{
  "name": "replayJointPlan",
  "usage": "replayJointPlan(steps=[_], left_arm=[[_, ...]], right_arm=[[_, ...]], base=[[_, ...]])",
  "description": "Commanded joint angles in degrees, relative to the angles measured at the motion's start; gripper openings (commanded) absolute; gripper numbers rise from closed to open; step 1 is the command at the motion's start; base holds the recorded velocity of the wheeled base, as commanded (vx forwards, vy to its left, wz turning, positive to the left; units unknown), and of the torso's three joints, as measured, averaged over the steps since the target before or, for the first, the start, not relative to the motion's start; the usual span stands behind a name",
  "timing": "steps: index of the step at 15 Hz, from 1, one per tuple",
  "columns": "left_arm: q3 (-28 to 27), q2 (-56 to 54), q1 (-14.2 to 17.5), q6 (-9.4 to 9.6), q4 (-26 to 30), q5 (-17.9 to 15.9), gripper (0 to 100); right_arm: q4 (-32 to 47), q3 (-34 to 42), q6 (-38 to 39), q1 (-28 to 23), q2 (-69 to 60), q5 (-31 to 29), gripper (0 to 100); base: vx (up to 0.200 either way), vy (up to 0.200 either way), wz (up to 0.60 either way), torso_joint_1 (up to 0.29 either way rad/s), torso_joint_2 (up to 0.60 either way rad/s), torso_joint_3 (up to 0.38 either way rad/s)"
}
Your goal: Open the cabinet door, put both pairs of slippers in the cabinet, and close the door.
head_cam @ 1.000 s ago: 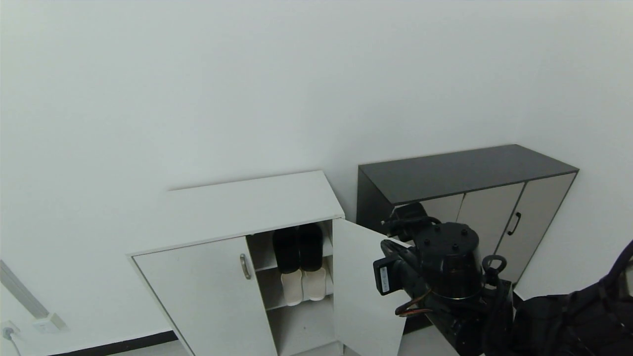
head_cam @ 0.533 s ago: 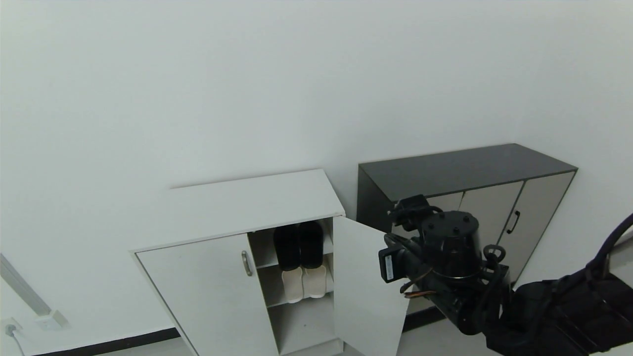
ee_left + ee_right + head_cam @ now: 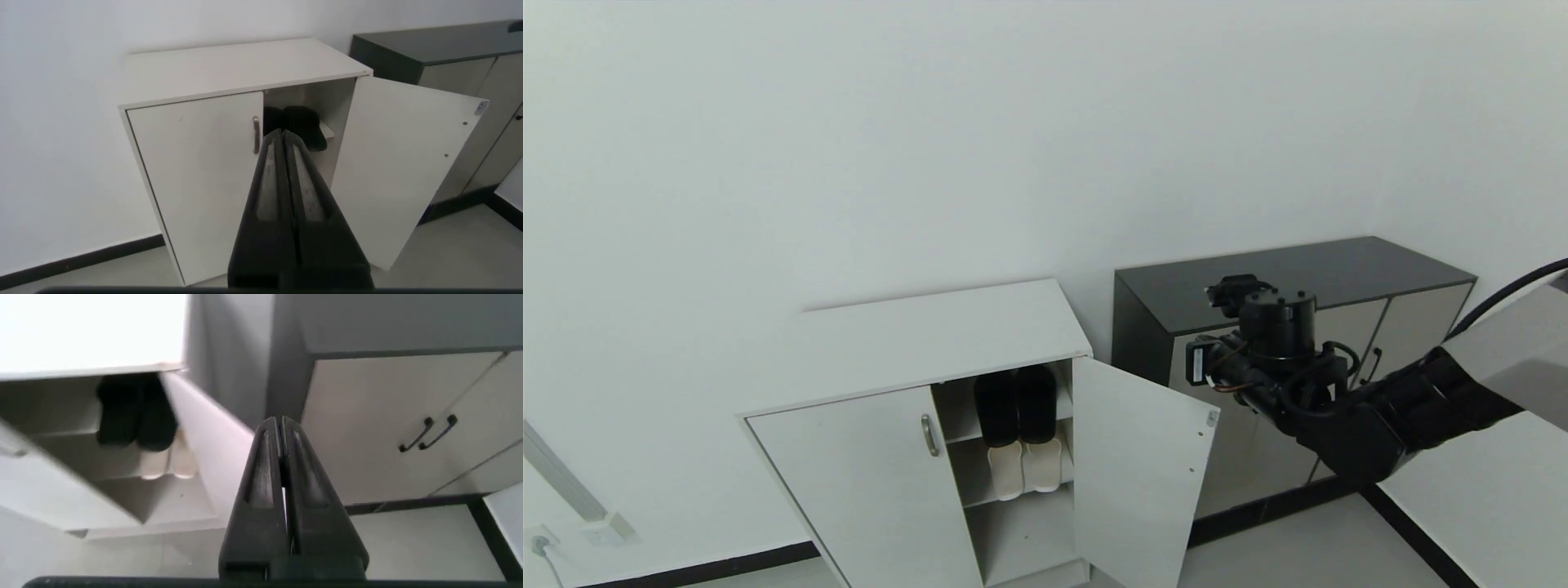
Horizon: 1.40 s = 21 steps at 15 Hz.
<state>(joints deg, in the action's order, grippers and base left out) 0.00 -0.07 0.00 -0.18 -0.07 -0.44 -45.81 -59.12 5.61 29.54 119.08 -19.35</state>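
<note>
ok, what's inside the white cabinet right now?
Through the open right door: a black pair of slippers on the upper shelf, and a white pair on the shelf below. The closed left door covers the rest of the white cabinet interior.

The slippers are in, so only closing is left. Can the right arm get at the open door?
Probably yes: the right gripper hangs beside the open door, on its outer side, with nothing between them.
</note>
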Motion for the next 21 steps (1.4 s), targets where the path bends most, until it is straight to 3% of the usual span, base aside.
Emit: replayJointPlan(steps=[1,7,21], left_arm=[[0.0,0.1,0.0,0.01,0.0,0.0,0],[0.0,0.1,0.0,0.01,0.0,0.0,0],[0.0,0.1,0.0,-0.08,0.0,0.0,0]], right_arm=[[1.4,-4.0,0.0,-2.7,4.6,1.2,0],[7.5,-11.5,3.4,-5.5,11.4,3.8,0],[7.5,-12.7,3.5,-5.7,17.1,4.0,0]], base=[[0.0,0.0,0.0,0.0,0.0,0.0],[0.0,0.0,0.0,0.0,0.0,0.0],[0.0,0.0,0.0,0.0,0.0,0.0]])
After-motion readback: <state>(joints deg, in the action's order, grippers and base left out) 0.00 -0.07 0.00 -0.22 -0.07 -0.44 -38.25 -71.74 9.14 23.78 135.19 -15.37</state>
